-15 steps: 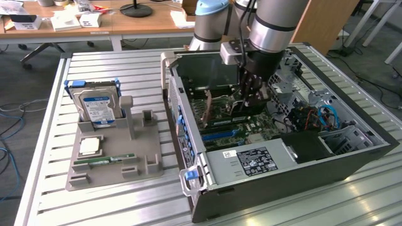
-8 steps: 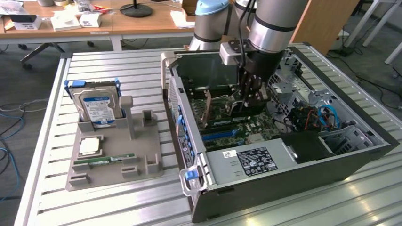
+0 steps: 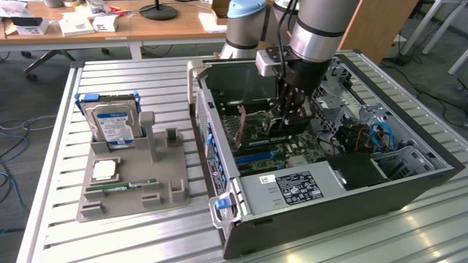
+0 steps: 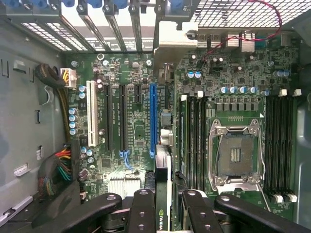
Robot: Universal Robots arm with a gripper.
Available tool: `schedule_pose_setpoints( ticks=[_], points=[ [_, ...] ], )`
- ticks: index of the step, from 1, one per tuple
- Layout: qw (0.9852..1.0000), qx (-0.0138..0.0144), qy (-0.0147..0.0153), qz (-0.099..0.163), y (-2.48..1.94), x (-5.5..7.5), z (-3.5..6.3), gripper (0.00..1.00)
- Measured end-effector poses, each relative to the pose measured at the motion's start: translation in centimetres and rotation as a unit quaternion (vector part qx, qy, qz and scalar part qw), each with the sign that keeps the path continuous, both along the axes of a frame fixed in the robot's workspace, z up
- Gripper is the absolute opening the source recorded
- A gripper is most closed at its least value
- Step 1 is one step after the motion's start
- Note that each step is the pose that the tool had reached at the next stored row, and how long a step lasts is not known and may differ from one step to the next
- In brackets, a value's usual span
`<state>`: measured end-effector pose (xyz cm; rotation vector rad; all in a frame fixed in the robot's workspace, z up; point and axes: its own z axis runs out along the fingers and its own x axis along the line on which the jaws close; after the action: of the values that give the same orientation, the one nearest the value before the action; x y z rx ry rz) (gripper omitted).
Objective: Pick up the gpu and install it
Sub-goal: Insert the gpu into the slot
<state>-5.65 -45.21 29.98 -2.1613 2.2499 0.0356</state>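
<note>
Gripper (image 4: 164, 206) holds gpu (image 4: 163, 177) edge-on over motherboard (image 4: 141, 133), beside blue slot (image 4: 152, 116).

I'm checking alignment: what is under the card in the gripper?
The motherboard, with its long blue slot showing past the card; the board directly beneath the card is covered.

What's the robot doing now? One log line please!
end effector: shut on gpu | gpu: held edge-on over motherboard, near blue slot | blue slot: empty
</note>
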Motion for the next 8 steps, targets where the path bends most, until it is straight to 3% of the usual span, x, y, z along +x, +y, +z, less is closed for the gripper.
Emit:
schedule_pose_setpoints(
  ticks=[8],
  points=[
    [1.0000,0.0000,0.0000,0.002,-0.15,0.00,-0.05,0.26]
  ],
)
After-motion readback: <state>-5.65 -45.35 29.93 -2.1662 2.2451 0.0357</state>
